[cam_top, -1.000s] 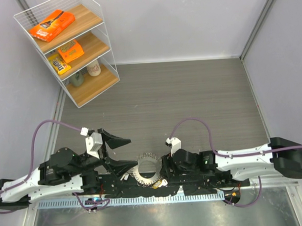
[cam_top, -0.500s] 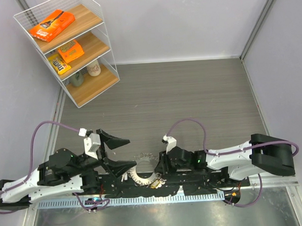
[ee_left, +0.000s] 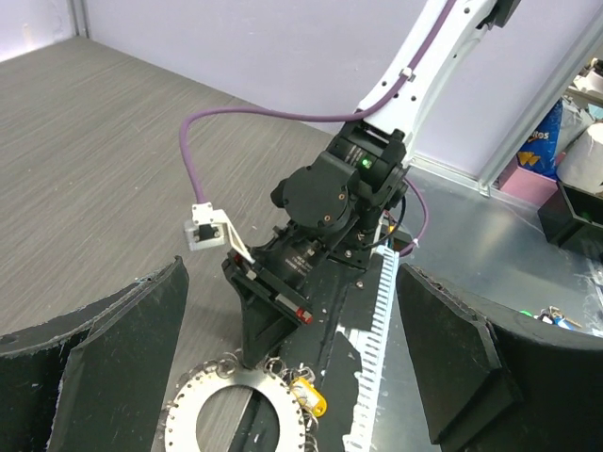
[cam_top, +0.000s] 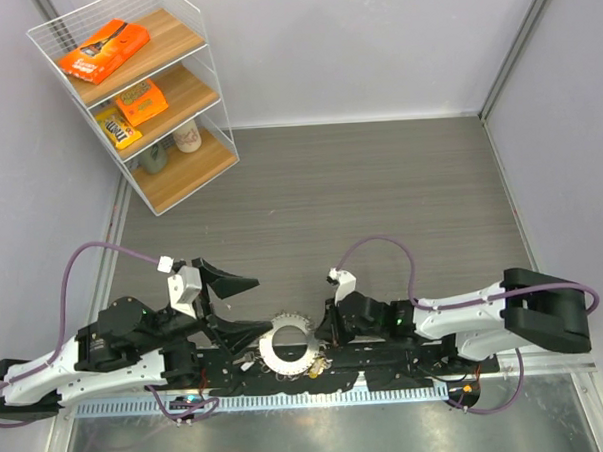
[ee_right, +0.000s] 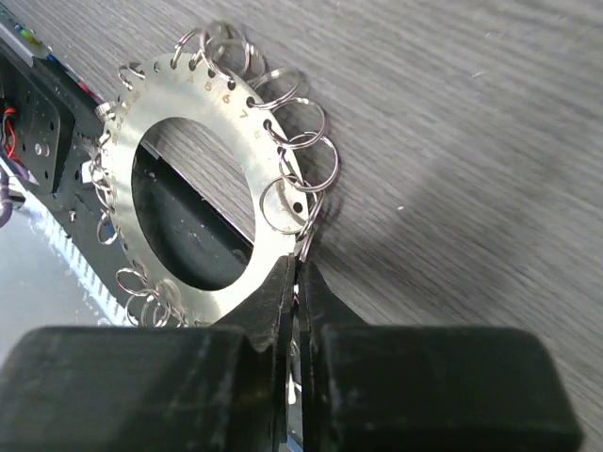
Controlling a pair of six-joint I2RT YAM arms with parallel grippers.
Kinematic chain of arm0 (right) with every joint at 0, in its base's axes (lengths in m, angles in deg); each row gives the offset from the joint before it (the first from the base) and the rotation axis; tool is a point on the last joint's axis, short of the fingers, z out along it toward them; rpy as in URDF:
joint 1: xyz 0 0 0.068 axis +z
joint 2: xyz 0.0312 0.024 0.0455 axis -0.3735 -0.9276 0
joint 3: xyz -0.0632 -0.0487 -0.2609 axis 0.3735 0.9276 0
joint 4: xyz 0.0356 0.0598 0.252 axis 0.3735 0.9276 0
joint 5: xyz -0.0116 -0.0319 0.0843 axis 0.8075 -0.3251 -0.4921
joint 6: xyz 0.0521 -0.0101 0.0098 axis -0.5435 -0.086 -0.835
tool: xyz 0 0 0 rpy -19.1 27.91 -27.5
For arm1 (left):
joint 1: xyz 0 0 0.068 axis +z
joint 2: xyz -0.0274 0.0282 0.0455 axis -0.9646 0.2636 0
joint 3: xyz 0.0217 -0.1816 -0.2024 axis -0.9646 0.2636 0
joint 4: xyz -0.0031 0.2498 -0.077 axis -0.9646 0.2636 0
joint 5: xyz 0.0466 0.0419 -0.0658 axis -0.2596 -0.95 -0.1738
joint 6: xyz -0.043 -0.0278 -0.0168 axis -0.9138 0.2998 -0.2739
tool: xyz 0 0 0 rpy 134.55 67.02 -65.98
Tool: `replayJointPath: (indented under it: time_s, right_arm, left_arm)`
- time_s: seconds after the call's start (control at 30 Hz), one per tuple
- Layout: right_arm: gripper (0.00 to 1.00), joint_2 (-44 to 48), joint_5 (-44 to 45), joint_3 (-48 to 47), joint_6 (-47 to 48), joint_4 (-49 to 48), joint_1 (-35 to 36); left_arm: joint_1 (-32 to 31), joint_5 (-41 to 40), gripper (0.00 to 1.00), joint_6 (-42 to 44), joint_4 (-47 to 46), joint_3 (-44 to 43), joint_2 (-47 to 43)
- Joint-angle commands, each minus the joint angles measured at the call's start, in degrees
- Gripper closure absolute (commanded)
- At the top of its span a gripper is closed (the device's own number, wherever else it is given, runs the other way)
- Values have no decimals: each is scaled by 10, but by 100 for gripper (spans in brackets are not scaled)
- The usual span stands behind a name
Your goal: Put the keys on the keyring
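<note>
The keyring (cam_top: 272,356) is a flat silvery disc with an open centre and small wire rings hung all round its rim. It lies between the two arms' bases, and also shows under the left wrist camera as the keyring (ee_left: 185,424). My right gripper (ee_right: 298,269) is shut, pinching one wire ring at the rim of the keyring (ee_right: 193,122); from above, the right gripper (cam_top: 320,335) touches the disc's right side. A small yellow key (ee_left: 313,396) lies against the rim. My left gripper (cam_top: 247,306) stands wide open just left of the disc, with nothing between its fingers.
A wire shelf rack (cam_top: 136,93) with snack packs and a jar stands at the back left. A white toothed strip (cam_top: 289,399) runs along the near edge over a metal plate. Purple cables loop above both arms. Dark bins (ee_left: 575,212) sit far right.
My right gripper has closed on the rim of the keyring, and its arm has drawn in to the left. The disc now lies flatter. The left arm has not moved.
</note>
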Motion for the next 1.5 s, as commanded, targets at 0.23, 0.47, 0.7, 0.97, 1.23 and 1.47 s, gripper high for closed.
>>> replayJointPath:
  time_s: [0.23, 0.47, 0.7, 0.97, 1.23, 1.47]
  right_arm:
    - [94, 151, 131, -84, 116, 141, -13]
    - [94, 175, 130, -135, 166, 170, -75]
    - [94, 159, 102, -177, 214, 170, -175]
    - [94, 65, 38, -178, 205, 101, -286]
    - [94, -16, 48, -197, 208, 83, -307]
    - [59, -17, 79, -196, 220, 100, -329]
  left_arm:
    - [-2, -4, 0, 8, -16, -14, 19]
    - [-3, 2, 0, 8, -16, -19, 25]
    - [-2, 0, 0, 4, -17, -14, 16]
    - [-2, -5, 0, 3, -19, -14, 16]
    - [-2, -36, 1, -4, -17, -8, 10]
    - [-2, -81, 0, -4, -25, 2, 1]
